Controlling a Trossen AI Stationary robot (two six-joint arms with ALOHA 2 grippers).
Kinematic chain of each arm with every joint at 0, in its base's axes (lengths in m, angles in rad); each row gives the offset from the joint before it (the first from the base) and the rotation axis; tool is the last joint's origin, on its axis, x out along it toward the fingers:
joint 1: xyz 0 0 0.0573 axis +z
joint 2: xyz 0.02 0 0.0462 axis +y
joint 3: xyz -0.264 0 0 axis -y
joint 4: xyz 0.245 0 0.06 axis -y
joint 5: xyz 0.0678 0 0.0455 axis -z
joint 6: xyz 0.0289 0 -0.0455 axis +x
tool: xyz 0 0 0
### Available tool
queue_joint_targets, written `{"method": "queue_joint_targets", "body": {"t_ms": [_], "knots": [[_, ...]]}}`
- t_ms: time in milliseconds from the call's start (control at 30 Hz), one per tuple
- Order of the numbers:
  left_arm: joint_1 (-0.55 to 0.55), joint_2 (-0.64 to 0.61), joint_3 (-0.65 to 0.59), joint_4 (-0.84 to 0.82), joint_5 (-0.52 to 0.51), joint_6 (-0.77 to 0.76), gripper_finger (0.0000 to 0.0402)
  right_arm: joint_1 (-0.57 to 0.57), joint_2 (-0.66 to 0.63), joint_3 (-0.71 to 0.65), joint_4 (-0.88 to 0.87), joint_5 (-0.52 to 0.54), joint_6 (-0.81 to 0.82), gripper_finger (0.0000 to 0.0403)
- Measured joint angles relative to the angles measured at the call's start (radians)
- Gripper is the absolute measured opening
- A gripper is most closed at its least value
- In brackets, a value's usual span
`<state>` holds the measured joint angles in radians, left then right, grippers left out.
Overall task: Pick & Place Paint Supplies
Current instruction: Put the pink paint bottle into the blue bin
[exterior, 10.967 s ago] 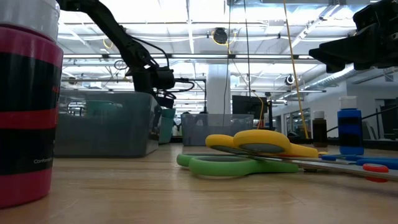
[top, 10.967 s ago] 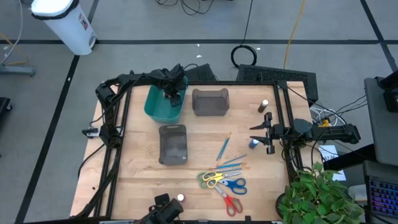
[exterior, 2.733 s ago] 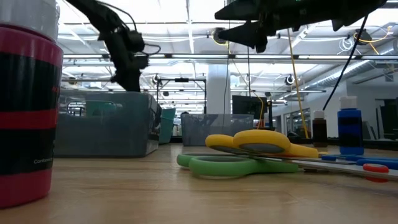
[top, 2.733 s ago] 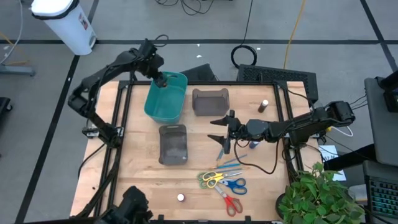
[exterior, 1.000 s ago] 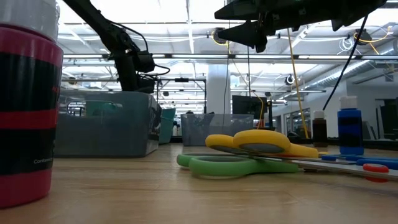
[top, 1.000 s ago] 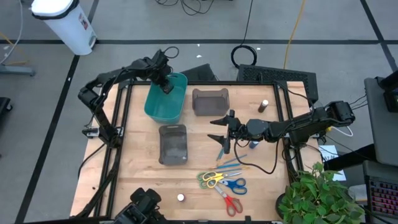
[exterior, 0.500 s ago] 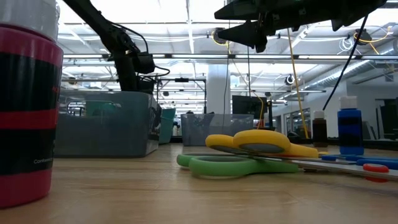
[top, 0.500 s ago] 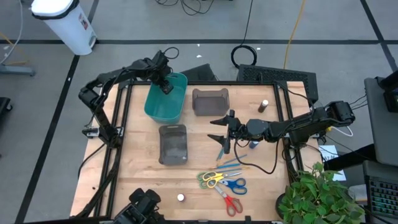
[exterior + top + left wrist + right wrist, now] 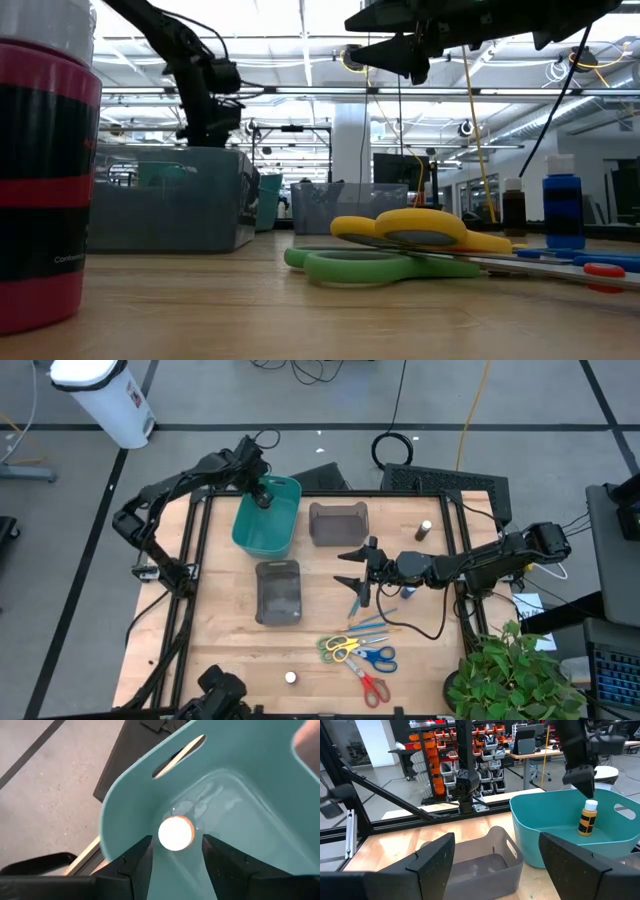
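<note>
A small orange-brown paint bottle [image 9: 588,818] with a white cap [image 9: 175,833] stands upright on the floor of the teal bin [image 9: 268,525]. My left gripper [image 9: 261,491] hangs open just above it at the bin's far left corner, one finger on either side of the cap, touching nothing. My right gripper [image 9: 349,569] hovers open and high over the table's middle, above the blue and orange brushes [image 9: 360,600]. Four pairs of scissors [image 9: 358,658] lie flat near the near edge. A brown bottle [image 9: 424,530] and a blue bottle [image 9: 563,210] stand on the right.
Two grey bins stand by the teal one, one right of it [image 9: 338,523] and one nearer [image 9: 278,592]. A white-capped bottle [image 9: 290,678] stands near the near edge and looms large in the low view [image 9: 45,180]. A plant [image 9: 510,675] sits off the near right corner.
My left gripper has risen from inside the teal bin and shifted slightly toward the table's far left corner. The bottle stays standing in the bin.
</note>
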<state>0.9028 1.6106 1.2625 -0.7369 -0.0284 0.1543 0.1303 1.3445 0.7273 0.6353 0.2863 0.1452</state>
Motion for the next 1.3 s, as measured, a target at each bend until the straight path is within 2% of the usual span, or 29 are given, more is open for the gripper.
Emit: {"method": "queue_joint_targets", "body": {"t_ms": [233, 400, 567, 767, 933, 1300], "knots": [[0.000, -0.132, 0.002, -0.179, -0.033, -0.034, 0.0175, 0.000, 0.000, 0.000, -0.001, 0.000, 0.000, 0.0279], [0.000, -0.202, 0.002, -0.352, -0.034, -0.217, 0.0175, 0.000, 0.000, 0.000, -0.001, 0.000, 0.001, 0.0279], [-0.003, -0.210, -0.004, -0.536, -0.034, -0.334, 0.0175, 0.000, 0.000, 0.000, -0.001, 0.000, 0.027, 0.0279], [-0.022, -0.210, -0.124, -0.533, -0.020, -0.369, 0.0175, 0.002, 0.000, 0.000, -0.001, -0.002, 0.027, 0.0279], [-0.028, -0.210, -0.204, -0.490, -0.073, -0.374, 0.0175, 0.002, 0.000, 0.000, -0.001, -0.002, 0.026, 0.0279], [-0.062, -0.210, -0.230, -0.483, -0.046, -0.381, 0.0175, 0.002, 0.000, 0.000, 0.000, -0.001, 0.019, 0.0279]]}}
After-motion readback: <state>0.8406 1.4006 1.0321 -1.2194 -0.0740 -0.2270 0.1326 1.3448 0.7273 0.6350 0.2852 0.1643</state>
